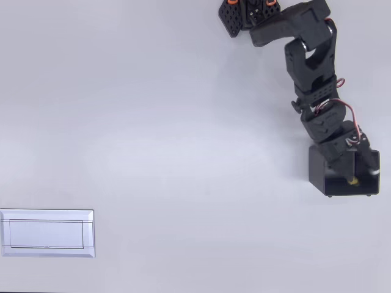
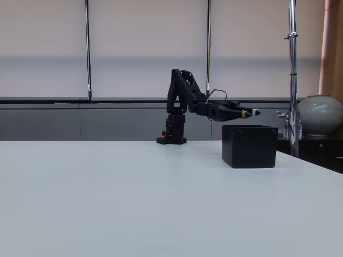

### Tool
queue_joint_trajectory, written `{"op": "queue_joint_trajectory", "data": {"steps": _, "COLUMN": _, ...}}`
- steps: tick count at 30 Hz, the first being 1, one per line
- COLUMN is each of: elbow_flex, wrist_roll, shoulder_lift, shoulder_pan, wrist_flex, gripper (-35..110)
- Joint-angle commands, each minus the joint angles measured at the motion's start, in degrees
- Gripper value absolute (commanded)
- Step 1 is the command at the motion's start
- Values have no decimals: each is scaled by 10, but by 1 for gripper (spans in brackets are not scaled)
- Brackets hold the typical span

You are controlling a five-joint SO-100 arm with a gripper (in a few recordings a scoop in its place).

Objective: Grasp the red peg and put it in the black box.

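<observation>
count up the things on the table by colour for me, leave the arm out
Black: 1, the black box under the gripper.
White: 1, the flat tray.
Total: 2.
A red peg can't be made out.

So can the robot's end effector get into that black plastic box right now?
Probably yes. The end effector hangs just above the small black plastic box, whose top is open, and nothing sits between them.
</observation>
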Motion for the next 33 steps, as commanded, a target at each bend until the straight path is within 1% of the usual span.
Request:
{"op": "queue_joint_trajectory", "data": {"steps": 1, "elbow_flex": 27, "wrist_roll": -20, "shoulder_lift": -23, "shoulder_pan": -2, "wrist_flex": -13, "gripper": 23}}
{"op": "queue_joint_trajectory", "data": {"steps": 3, "elbow_flex": 14, "wrist_roll": -38, "shoulder_lift": -76, "shoulder_pan": 0, "wrist_flex": 27, "gripper": 22}}
{"op": "queue_joint_trajectory", "data": {"steps": 5, "elbow_flex": 11, "wrist_roll": -63, "shoulder_lift": -166, "shoulder_pan": 5, "wrist_flex": 118, "gripper": 22}}
{"op": "queue_joint_trajectory", "data": {"steps": 6, "elbow_flex": 11, "wrist_roll": -74, "shoulder_lift": -218, "shoulder_pan": 11, "wrist_flex": 184, "gripper": 22}}
{"op": "queue_joint_trajectory", "data": {"steps": 9, "elbow_flex": 35, "wrist_roll": -88, "shoulder_lift": -384, "shoulder_pan": 26, "wrist_flex": 455, "gripper": 21}}
{"op": "queue_joint_trajectory", "data": {"steps": 11, "elbow_flex": 37, "wrist_roll": -87, "shoulder_lift": -462, "shoulder_pan": 33, "wrist_flex": 562, "gripper": 16}}
{"op": "queue_joint_trajectory", "data": {"steps": 12, "elbow_flex": 50, "wrist_roll": -83, "shoulder_lift": -489, "shoulder_pan": 39, "wrist_flex": 633, "gripper": 12}}
{"op": "queue_joint_trajectory", "data": {"steps": 14, "elbow_flex": 83, "wrist_roll": -80, "shoulder_lift": -539, "shoulder_pan": 49, "wrist_flex": 782, "gripper": 0}}
{"op": "queue_joint_trajectory", "data": {"steps": 16, "elbow_flex": 84, "wrist_roll": -43, "shoulder_lift": -597, "shoulder_pan": 62, "wrist_flex": 913, "gripper": 0}}
{"op": "queue_joint_trajectory", "data": {"steps": 18, "elbow_flex": 62, "wrist_roll": -4, "shoulder_lift": -642, "shoulder_pan": 86, "wrist_flex": 1006, "gripper": 0}}
{"op": "queue_joint_trajectory", "data": {"steps": 21, "elbow_flex": -21, "wrist_roll": 31, "shoulder_lift": -701, "shoulder_pan": 143, "wrist_flex": 1056, "gripper": 0}}
{"op": "queue_joint_trajectory", "data": {"steps": 27, "elbow_flex": -227, "wrist_roll": 85, "shoulder_lift": -838, "shoulder_pan": 250, "wrist_flex": 1044, "gripper": 0}}
{"op": "queue_joint_trajectory", "data": {"steps": 33, "elbow_flex": -391, "wrist_roll": 96, "shoulder_lift": -969, "shoulder_pan": 294, "wrist_flex": 1049, "gripper": 0}}
